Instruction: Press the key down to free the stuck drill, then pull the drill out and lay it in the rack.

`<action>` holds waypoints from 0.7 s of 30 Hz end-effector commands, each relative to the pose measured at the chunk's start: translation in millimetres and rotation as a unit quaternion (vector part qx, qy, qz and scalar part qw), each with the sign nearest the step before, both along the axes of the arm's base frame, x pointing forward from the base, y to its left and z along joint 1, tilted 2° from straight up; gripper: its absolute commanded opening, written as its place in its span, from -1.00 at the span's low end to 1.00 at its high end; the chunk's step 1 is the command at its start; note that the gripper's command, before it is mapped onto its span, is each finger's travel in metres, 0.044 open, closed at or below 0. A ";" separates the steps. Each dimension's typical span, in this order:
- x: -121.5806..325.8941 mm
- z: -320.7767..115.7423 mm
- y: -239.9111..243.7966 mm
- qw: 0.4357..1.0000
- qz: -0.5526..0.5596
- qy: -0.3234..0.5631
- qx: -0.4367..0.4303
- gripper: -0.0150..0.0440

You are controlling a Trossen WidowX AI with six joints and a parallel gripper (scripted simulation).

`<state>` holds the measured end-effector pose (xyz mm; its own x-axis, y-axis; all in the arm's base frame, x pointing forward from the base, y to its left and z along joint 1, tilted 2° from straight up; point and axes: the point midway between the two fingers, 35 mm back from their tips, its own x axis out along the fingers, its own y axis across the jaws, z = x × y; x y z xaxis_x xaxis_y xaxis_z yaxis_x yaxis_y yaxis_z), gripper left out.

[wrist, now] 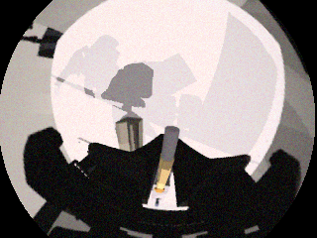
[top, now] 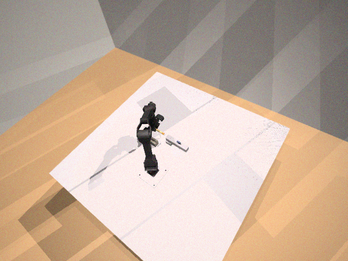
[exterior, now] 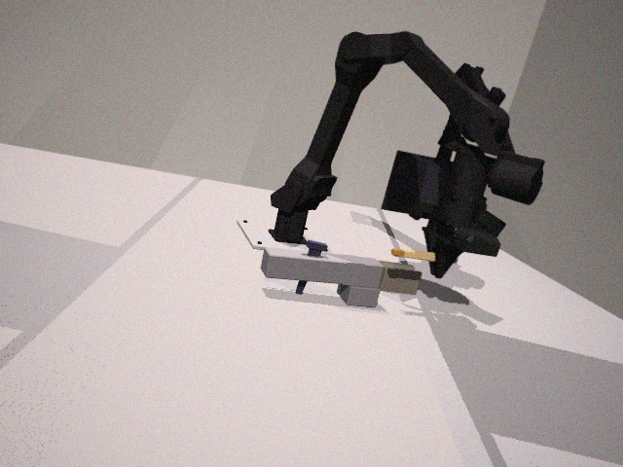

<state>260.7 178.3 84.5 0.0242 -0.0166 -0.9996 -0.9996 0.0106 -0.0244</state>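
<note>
The drill [top: 160, 131] [exterior: 418, 255] [wrist: 164, 171] is a thin rod, yellow with an orange end and a grey part in the wrist view. My gripper [top: 154, 129] [exterior: 439, 272] [wrist: 166, 137] is shut on it and holds it roughly level, clear of the table. The orange end points toward the grey body [top: 182, 147] [exterior: 321, 269], with a visible gap between them. The dark blue key [top: 178, 142] [exterior: 316, 246] stands in the body, its lower end showing underneath. The tan grooved rack [top: 153, 142] [exterior: 399, 287] [wrist: 122, 133] is beside the body and appears empty.
The arm's white base plate [top: 154, 181] [exterior: 246, 233] is behind the grey body in the exterior view. The arm partly hides the rack in the top view. A grey block [exterior: 363, 296] is under the rack-side end of the body. Shadows cross the white table top [top: 174, 213].
</note>
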 end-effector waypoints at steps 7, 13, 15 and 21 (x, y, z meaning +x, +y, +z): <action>1.2 4.5 1.4 1.000 0.000 -0.001 0.002 -0.49; 1.5 6.0 1.7 1.000 0.000 -0.001 0.002 -0.49; 1.6 6.5 1.8 1.000 0.000 -0.001 0.002 -0.49; 2.0 8.0 2.3 1.000 0.000 -0.001 0.002 -0.49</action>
<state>261.6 179.2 89.9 0.0246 -0.0163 -0.9996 -0.9996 0.0098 -0.0247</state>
